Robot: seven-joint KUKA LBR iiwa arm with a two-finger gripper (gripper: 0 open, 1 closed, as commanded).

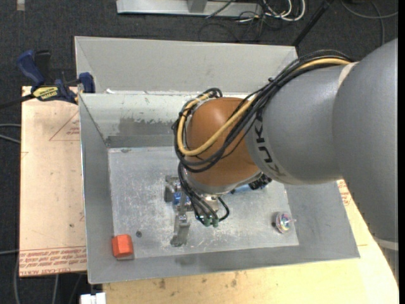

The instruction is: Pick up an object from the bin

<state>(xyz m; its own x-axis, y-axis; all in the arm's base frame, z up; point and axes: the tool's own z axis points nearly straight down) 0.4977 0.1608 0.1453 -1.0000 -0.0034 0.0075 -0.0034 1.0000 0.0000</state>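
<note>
Hanging low over the middle of the grey metal bin (95,170), the robot's gripper (180,232) is seen holding nothing visible, its opening impossible to judge, while a small orange cube (122,246) is found nearest, toward the view's lower-left corner.

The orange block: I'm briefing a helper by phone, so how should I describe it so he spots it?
Look in the grey bin, at the lower-left corner of its floor, left of the gripper. The orange block lies there alone. The silvery round piece on the right is neither orange nor boxy.
</note>
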